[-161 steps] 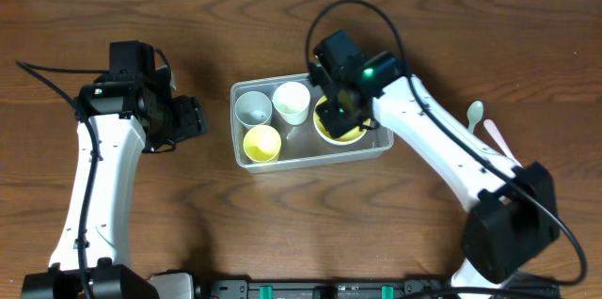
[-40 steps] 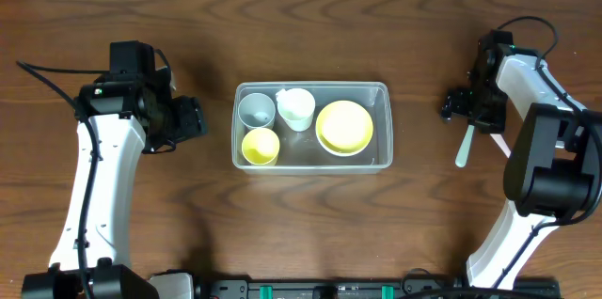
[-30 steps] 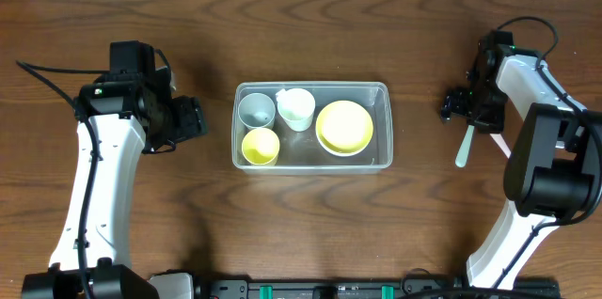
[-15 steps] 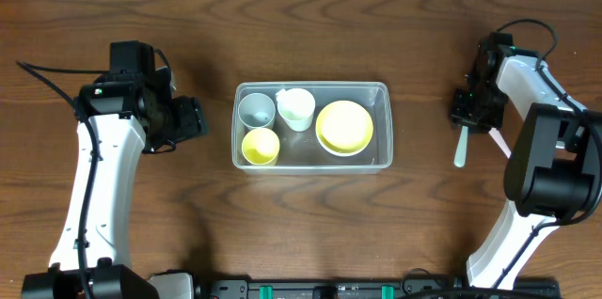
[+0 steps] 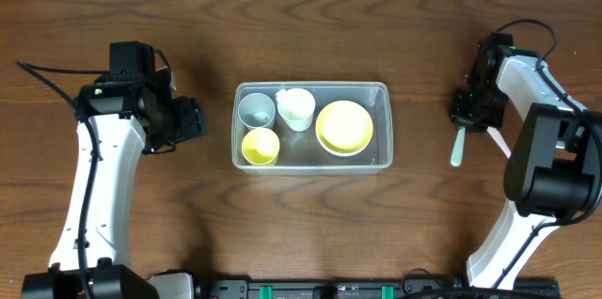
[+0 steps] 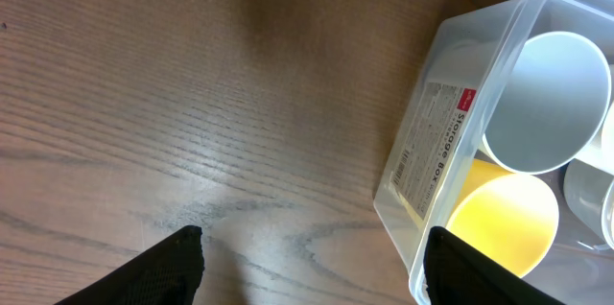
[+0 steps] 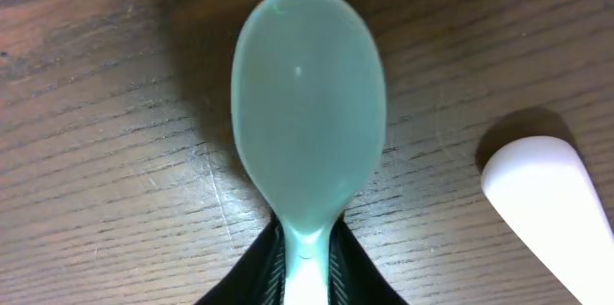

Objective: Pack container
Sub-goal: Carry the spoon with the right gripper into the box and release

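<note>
**Grip set on spoon (image 5: 457, 149), container (image 5: 381, 162) off to the left**

At the right side of the table (image 5: 310, 233), the pale green spoon lies lengthwise, near to far. Its bowl juts past the right fingers (image 7: 261, 271), which are clamped on its neck from both sides. A white utensil (image 7: 537, 190) rests just beside it, untouched. The container sits well to the left at mid-table, long axis left to right, with cups (image 5: 295, 108) and a yellow bowl (image 5: 344, 127) inside. The left fingers (image 6: 182, 257) hang spread and empty just beside its left end.
</note>
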Controlling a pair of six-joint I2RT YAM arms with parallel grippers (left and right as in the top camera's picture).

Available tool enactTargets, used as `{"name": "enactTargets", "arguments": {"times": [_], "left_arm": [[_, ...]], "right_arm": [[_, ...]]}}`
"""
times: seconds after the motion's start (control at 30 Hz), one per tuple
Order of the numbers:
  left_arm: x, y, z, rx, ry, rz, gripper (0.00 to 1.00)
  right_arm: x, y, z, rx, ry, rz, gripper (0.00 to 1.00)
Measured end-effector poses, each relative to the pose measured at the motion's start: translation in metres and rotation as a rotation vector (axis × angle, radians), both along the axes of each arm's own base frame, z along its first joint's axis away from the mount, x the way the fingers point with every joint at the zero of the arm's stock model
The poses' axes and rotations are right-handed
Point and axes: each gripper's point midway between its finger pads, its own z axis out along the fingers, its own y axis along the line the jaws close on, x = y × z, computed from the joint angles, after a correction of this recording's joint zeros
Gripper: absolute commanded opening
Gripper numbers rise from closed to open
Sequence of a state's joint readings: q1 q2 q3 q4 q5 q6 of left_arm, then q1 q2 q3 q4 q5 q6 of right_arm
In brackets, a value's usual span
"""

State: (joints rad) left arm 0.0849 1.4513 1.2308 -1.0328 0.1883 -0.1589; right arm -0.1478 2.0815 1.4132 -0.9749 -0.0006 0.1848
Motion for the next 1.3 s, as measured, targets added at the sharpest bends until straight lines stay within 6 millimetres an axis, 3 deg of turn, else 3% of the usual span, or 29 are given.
{"name": "enactTargets", "arguments": {"times": [0.17, 0.53, 0.6, 0.7, 0.87, 0.93, 1.0, 1.13, 1.3], "left_arm": [[0.000, 0.000, 0.000, 0.000, 0.000, 0.000, 0.74], [0.000, 0.000, 0.000, 0.000, 0.000, 0.000, 0.74], [0.000, 0.000, 0.000, 0.000, 0.000, 0.000, 0.74], [0.000, 0.000, 0.000, 0.000, 0.002, 0.000, 0.74], [-0.001, 0.000, 0.000, 0.000, 0.003, 0.000, 0.74], [-0.001, 0.000, 0.000, 0.000, 0.003, 0.000, 0.74], [-0.001, 0.000, 0.000, 0.000, 0.003, 0.000, 0.74], [-0.002, 0.000, 0.000, -0.001, 0.008, 0.000, 0.74], [-0.002, 0.000, 0.000, -0.001, 0.009, 0.000, 0.74]], "right_arm": [[0.000, 0.000, 0.000, 0.000, -0.001, -0.001, 0.01], [-0.002, 0.002, 0.005, 0.009, 0.002, -0.001, 0.01], [-0.003, 0.004, 0.012, 0.011, -0.004, 0.003, 0.01], [0.007, 0.013, 0.048, 0.019, -0.108, 0.046, 0.01], [0.028, 0.065, 0.153, 0.057, -0.421, 0.255, 0.02], [0.024, 0.101, 0.193, 0.073, -0.537, 0.417, 0.04], [0.014, 0.135, 0.215, 0.091, -0.602, 0.579, 0.06], [-0.010, 0.199, 0.228, 0.115, -0.651, 0.938, 0.01], [-0.028, 0.248, 0.218, 0.113, -0.650, 1.252, 0.01]]}}
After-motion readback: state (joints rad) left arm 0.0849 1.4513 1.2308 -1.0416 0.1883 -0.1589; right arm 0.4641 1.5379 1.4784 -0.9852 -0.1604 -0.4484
